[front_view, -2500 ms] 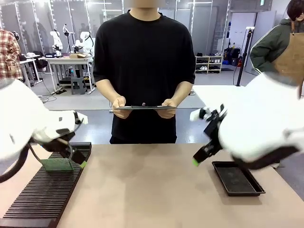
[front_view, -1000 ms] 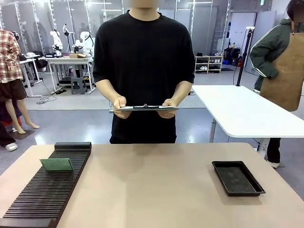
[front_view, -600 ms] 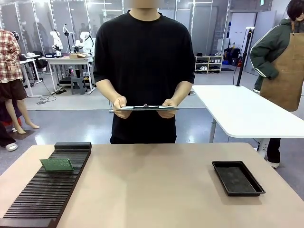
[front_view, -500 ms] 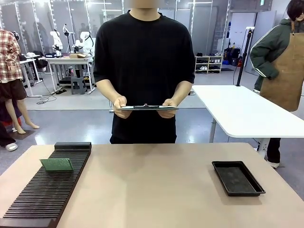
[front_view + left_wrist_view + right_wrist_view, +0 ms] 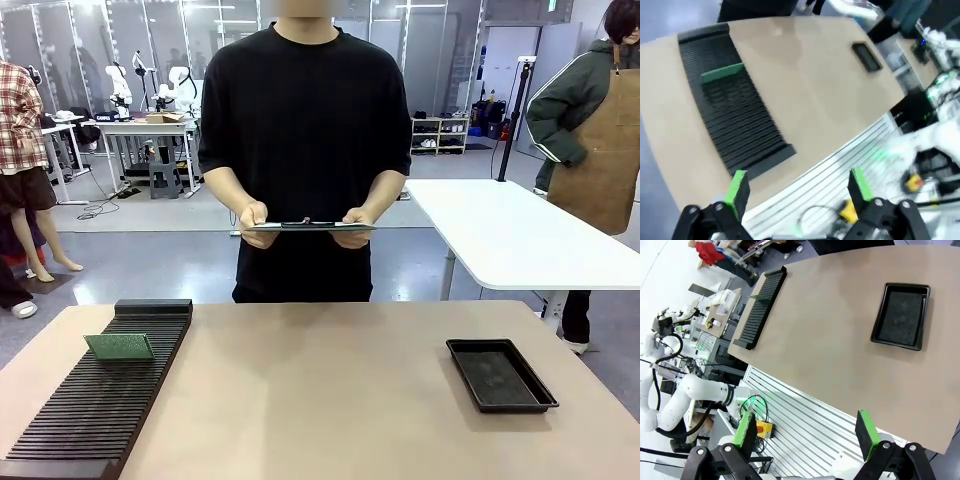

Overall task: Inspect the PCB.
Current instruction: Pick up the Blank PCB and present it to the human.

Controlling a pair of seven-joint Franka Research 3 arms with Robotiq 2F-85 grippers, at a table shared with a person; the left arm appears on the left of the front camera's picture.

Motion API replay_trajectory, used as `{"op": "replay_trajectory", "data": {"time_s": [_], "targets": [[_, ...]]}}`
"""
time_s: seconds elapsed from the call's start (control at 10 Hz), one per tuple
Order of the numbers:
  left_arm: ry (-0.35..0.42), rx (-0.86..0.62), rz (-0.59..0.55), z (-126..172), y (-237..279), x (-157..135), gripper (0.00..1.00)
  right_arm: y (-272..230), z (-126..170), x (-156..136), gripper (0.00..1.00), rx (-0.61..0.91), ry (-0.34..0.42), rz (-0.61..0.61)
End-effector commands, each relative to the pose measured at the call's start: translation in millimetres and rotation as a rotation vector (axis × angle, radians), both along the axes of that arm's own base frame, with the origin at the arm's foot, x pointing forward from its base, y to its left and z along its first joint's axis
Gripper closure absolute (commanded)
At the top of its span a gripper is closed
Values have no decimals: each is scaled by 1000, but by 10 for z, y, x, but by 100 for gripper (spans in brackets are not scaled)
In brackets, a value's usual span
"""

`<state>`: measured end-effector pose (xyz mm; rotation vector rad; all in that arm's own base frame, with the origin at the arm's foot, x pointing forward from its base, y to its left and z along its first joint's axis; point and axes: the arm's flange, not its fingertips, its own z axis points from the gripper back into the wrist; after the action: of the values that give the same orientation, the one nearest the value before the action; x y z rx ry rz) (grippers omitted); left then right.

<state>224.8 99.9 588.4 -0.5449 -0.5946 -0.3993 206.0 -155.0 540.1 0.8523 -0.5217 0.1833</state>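
Observation:
The PCB (image 5: pixel 119 346), a thin green board, stands upright in a slot of the black ribbed rack (image 5: pixel 95 410) at the table's left; from the left wrist camera the PCB (image 5: pixel 722 73) is a green strip across the rack (image 5: pixel 735 110). High above the table's near edge hangs my left gripper (image 5: pixel 797 185), open with nothing between its green pads. My right gripper (image 5: pixel 808 433) is likewise open and empty, well above the near edge. A person at the far side holds a grey clipboard (image 5: pixel 308 227) in both hands.
A shallow black tray (image 5: pixel 500 374) lies at the table's right, also the tray (image 5: pixel 901 316) in the right wrist view. A white side table (image 5: pixel 520 240) stands beyond the right end. The rack (image 5: pixel 761 306) runs along the left side.
Both arms hung over the table 2.5 s ago, the left gripper at the PCB; they have pulled back out of the front view. The left gripper is still moving; the right one is at rest.

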Motion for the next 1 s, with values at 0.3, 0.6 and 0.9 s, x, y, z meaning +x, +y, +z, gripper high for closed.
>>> {"op": "replay_trajectory", "data": {"time_s": [0.3, 0.6, 0.9], "targets": [[-224, 777, -444, -357, -805, 1332, 0, -5, 12, -4, 0, 2, -13, 10], [-181, 831, -547, -926, -1019, 1719, 0, -5, 12, -4, 0, 2, -13, 10], [-183, 762, -517, -965, -971, 1846, 0, -5, 12, -4, 0, 2, -13, 10]]}}
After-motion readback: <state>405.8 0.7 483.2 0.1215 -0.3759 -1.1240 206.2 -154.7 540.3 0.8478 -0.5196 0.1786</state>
